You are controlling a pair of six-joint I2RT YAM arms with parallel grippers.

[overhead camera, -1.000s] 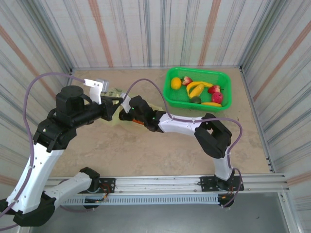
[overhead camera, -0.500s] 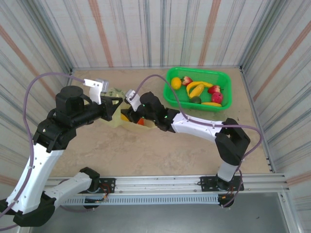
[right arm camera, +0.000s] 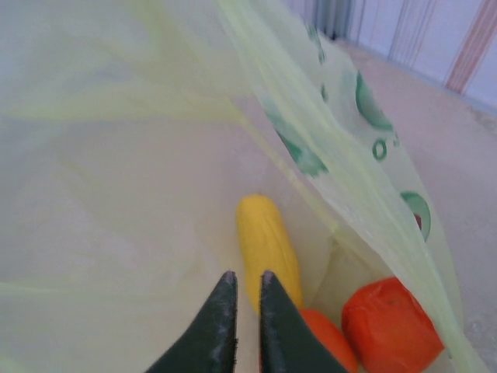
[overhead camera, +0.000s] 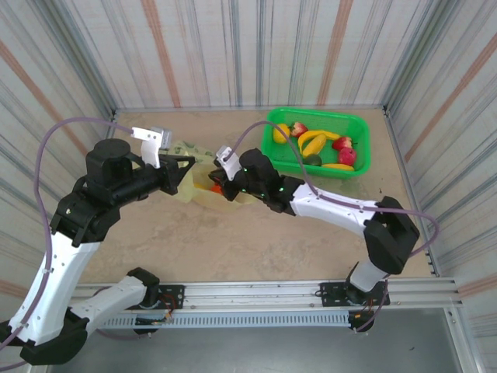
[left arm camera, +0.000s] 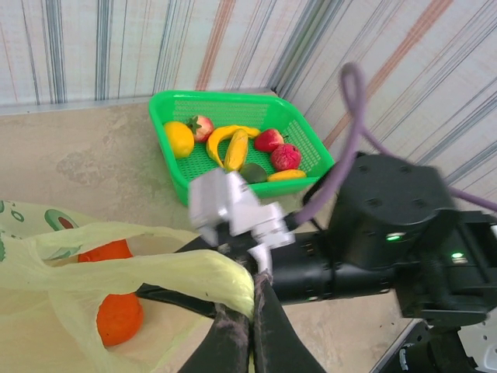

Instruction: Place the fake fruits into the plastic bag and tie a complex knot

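Three views, top first: the left gripper (overhead camera: 182,172) at mid-left is pinched shut on the rim of the plastic bag (overhead camera: 194,196), holding its mouth up. The right gripper (overhead camera: 220,185) sits at that mouth near frame centre, its elbow swung out rightward since a second ago, and most fake fruits (overhead camera: 314,144) wait in the green basket (overhead camera: 362,149) at upper right. Left wrist: black fingertips at bottom centre clamp the yellow-green film, with an orange ball (left arm camera: 119,317) inside the bag at lower left. Right wrist: the jaws, wide a moment ago, now nearly touch and hold nothing, just above a yellow banana (right arm camera: 265,241) deep in the bag, so it looks delivered and the basket is likely next.
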